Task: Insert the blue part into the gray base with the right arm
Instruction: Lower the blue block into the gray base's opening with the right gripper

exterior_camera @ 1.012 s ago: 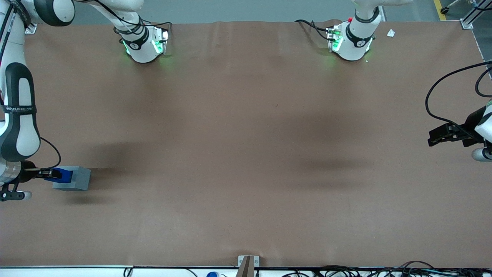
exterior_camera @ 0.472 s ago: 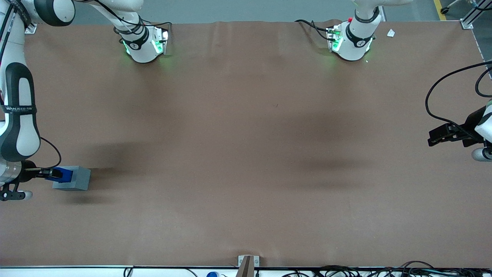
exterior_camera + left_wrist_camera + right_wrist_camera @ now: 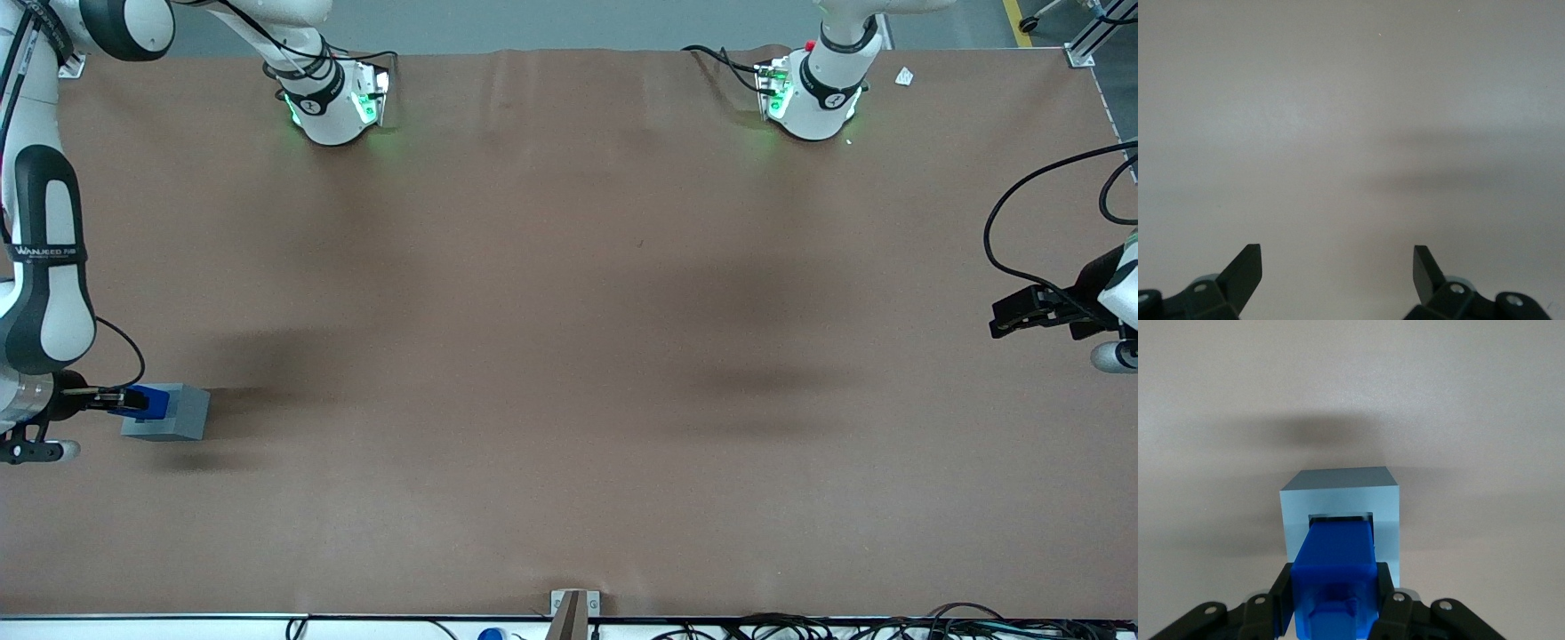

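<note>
Right arm (image 3: 44,267) | our end effector (image 3: 1335,600) clamps the blue part (image 3: 1337,570) by its sides, leaving its nose free | nose sits in the gray base (image 3: 1338,495) recess | base rests on tabletop (image 3: 569,356), working arm's end.

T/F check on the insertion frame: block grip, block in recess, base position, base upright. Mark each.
1. The end effector is shut on the blue block. True.
2. The blue block lies loose on the table, apart from the gray base. False: its leading end sits in the base's square recess.
3. The gray base sits toward the working arm's end of the table. True.
4. The gray base is lifted off the table. False: it rests on the table.
</note>
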